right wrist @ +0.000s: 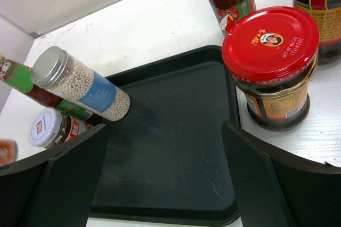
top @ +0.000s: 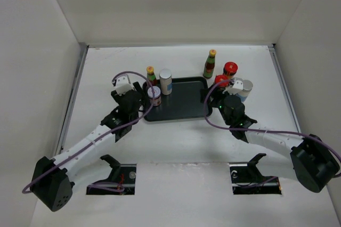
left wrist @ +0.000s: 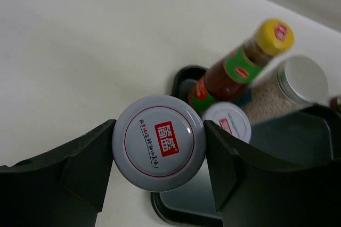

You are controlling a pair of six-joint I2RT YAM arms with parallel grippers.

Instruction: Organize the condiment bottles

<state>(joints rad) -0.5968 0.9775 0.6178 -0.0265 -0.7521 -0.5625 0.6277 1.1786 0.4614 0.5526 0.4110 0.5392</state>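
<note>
My left gripper (left wrist: 159, 147) is shut on a short white-lidded jar (left wrist: 159, 143), both fingers pressed against its lid, at the dark tray's (left wrist: 181, 213) left corner. Just beyond it on the tray stand a second white-lidded jar (left wrist: 226, 121), a slim yellow-capped bottle (left wrist: 240, 67) and a pale grey-capped cylinder (left wrist: 299, 80). My right gripper (right wrist: 165, 173) hangs open and empty over the tray's (right wrist: 176, 131) right half. A red-lidded jar (right wrist: 270, 38) stands just off the tray's right edge. Behind it are another red-lidded jar (right wrist: 317, 3) and another yellow-capped bottle (top: 210, 64).
White walls close in the table on the left, back and right. The tray (top: 184, 99) lies mid-table between both arms. The jars and bottle on the right (top: 226, 72) crowd close to my right gripper (top: 216, 95).
</note>
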